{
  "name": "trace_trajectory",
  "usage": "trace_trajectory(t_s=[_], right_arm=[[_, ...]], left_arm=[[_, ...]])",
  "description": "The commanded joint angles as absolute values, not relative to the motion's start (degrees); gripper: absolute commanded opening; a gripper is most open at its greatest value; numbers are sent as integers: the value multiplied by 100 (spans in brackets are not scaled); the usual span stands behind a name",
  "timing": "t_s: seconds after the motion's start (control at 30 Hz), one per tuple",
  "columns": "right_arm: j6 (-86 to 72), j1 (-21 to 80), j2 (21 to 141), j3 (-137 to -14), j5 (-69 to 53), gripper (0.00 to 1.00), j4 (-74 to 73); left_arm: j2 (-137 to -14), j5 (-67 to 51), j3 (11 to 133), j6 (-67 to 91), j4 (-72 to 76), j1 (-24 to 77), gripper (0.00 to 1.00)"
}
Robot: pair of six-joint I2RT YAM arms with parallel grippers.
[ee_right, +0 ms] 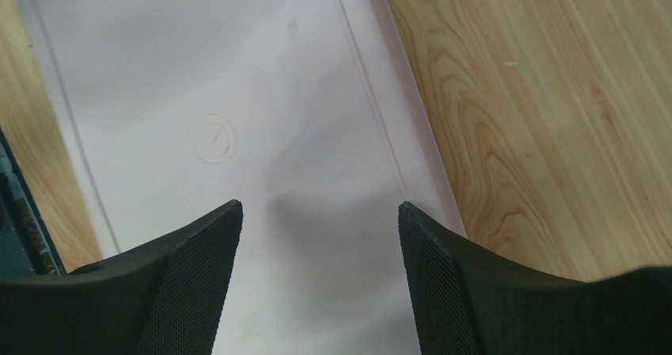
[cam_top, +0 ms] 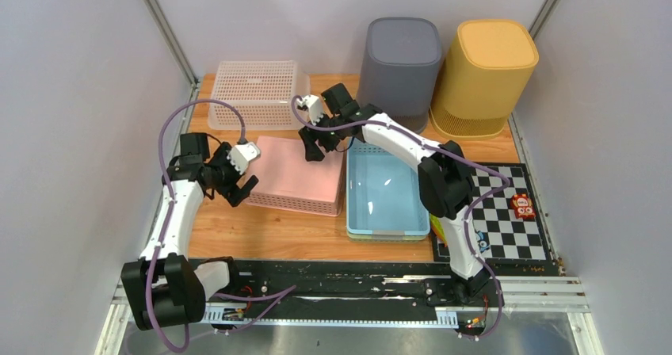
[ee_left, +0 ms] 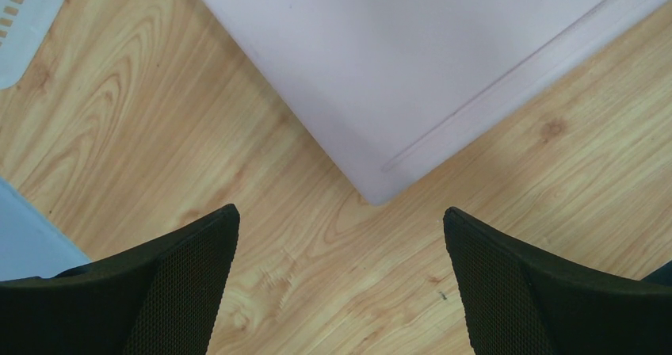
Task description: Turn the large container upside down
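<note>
The large container (cam_top: 295,173), a pink basket, lies bottom up on the wooden table, its flat base facing upward. My left gripper (cam_top: 242,187) is open beside its near-left corner, over bare wood. In the left wrist view that corner of the container (ee_left: 412,70) sits just beyond my gripper (ee_left: 341,220), and nothing lies between the fingers. My right gripper (cam_top: 313,145) hovers open over the container's far right part. The right wrist view shows the smooth pink base (ee_right: 238,93), with its round mould mark, under the spread gripper (ee_right: 319,212).
A white perforated basket (cam_top: 257,93) stands behind the pink one. A light blue tub (cam_top: 386,188) sits right against its right side. A grey bin (cam_top: 400,66) and a yellow bin (cam_top: 483,74) stand at the back. A checkered mat (cam_top: 507,212) carries a small red toy (cam_top: 521,204).
</note>
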State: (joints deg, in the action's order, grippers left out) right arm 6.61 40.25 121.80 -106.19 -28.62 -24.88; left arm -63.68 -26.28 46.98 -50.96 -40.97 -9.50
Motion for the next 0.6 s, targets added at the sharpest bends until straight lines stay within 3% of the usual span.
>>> trace_trajectory(t_s=[0.0, 0.57], right_arm=[[502, 3958, 12366, -10838, -2442, 75, -2751], [633, 3765, 12094, -10749, -2524, 75, -2742]], left_arm=[[-6293, -2454, 4552, -5394, -4190, -857, 100], [-6518, -2203, 4317, -4760, -3417, -664, 100]])
